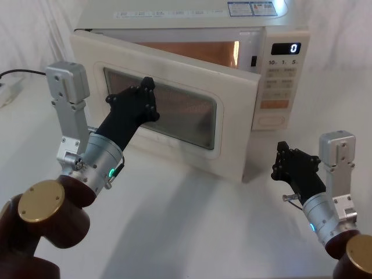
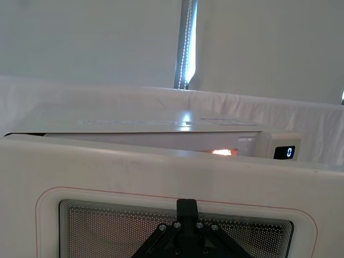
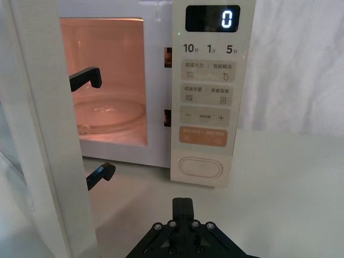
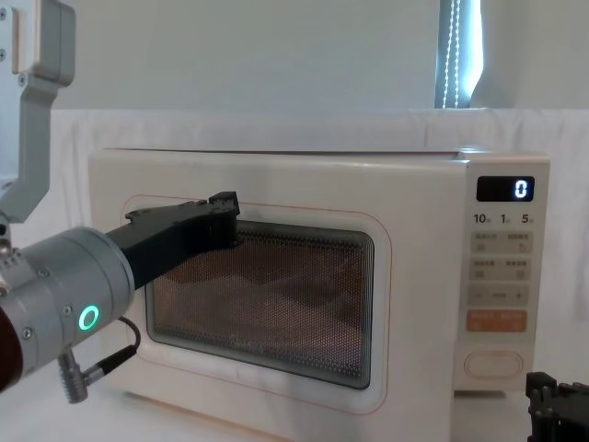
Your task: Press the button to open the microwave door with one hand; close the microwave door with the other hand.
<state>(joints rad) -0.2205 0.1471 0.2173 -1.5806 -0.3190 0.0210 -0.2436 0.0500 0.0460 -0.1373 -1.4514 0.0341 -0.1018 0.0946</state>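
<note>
Cream microwave door [image 1: 174, 110] ajar, left hand [image 1: 146, 96] in front of its glass, fingers together; right hand [image 1: 289, 164] low, grip unclear. Right wrist view alone shows lit cavity [image 3: 110, 91]; button [image 3: 200, 167] unpressed.

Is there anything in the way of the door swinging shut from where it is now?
Nothing visible blocks it. The door stands ajar, with the left gripper in front of its window. The lit cavity shows just its glass turntable, and the right gripper sits low, right of the door's edge.

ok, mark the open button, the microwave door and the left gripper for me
button [image 3: 200, 167], right wrist view, centre of the cream pill-shaped key.
microwave door [image 1: 235, 125], head view, cream frame right of the window.
left gripper [image 1: 148, 97], head view, black fingertips at the door's glass.
</note>
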